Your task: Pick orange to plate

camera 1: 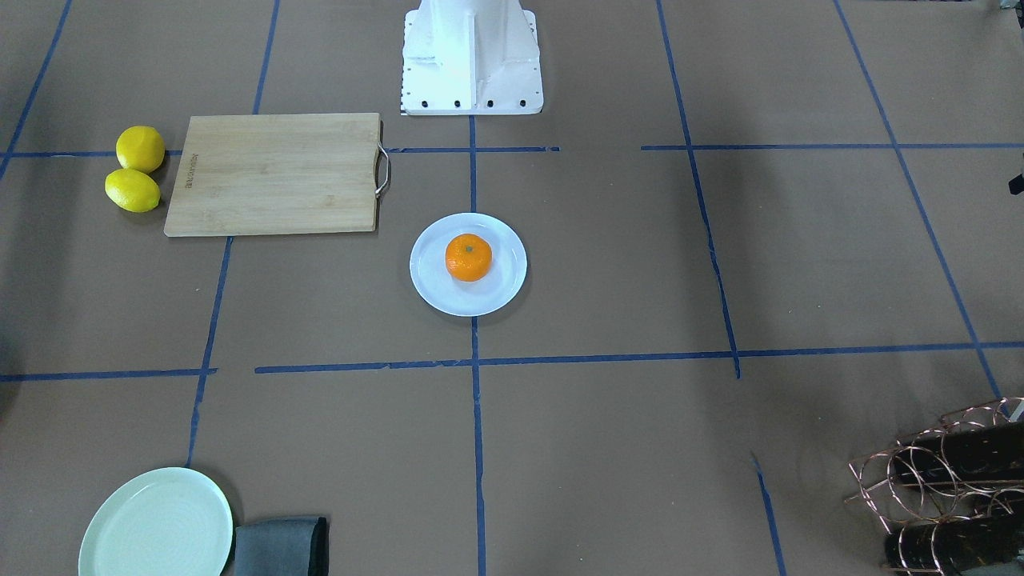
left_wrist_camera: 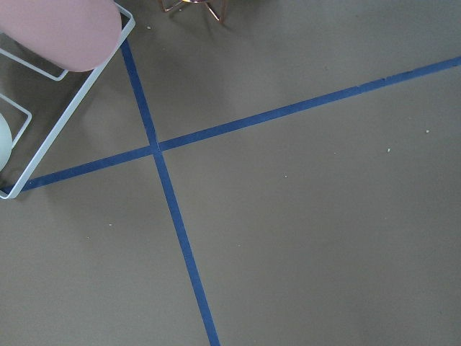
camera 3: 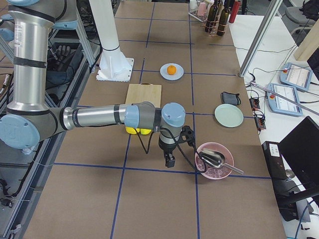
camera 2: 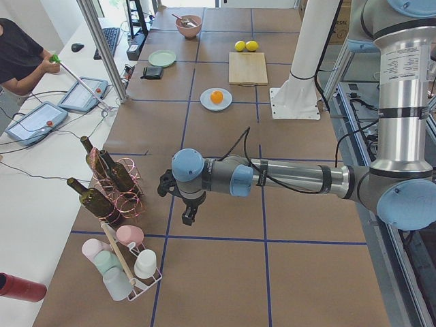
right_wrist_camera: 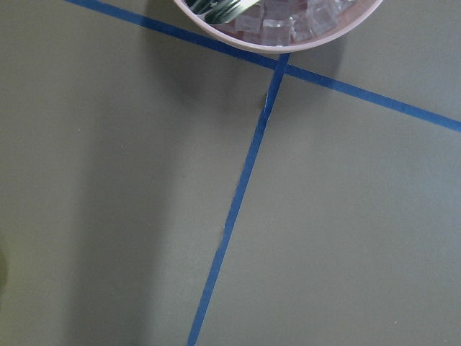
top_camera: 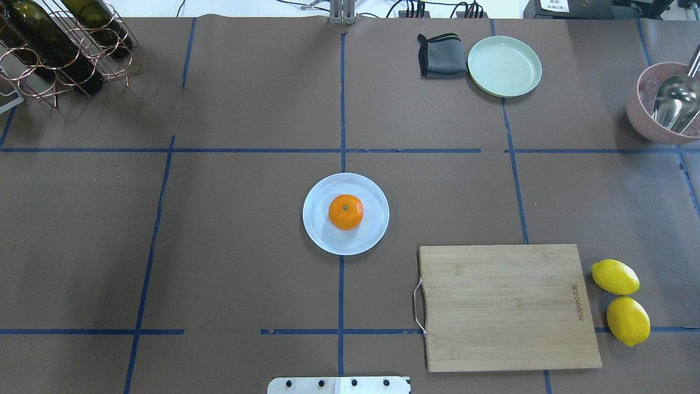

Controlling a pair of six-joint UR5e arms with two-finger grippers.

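Observation:
The orange (top_camera: 345, 212) sits stem-up in the middle of the pale bluish-white plate (top_camera: 322, 236) at the table's centre, also seen as the orange (camera 1: 469, 257) on the plate (camera 1: 432, 290). Neither arm is near it. In the exterior left view my left gripper (camera 2: 189, 218) hangs over bare table near the wine rack, far from the orange (camera 2: 216, 97). In the exterior right view my right gripper (camera 3: 170, 162) hangs beside the pink bowl, far from the orange (camera 3: 171, 70). I cannot tell whether either gripper is open or shut. Both wrist views show mostly table and tape.
A wooden cutting board (top_camera: 508, 306) lies near two lemons (top_camera: 615, 277). A mint-green plate (top_camera: 504, 66) and grey cloth (top_camera: 442, 55) sit at the far right. A wine rack (top_camera: 54, 49), a pink bowl with a scoop (top_camera: 664, 104) and a cup rack (camera 2: 126, 262) stand at the table's ends.

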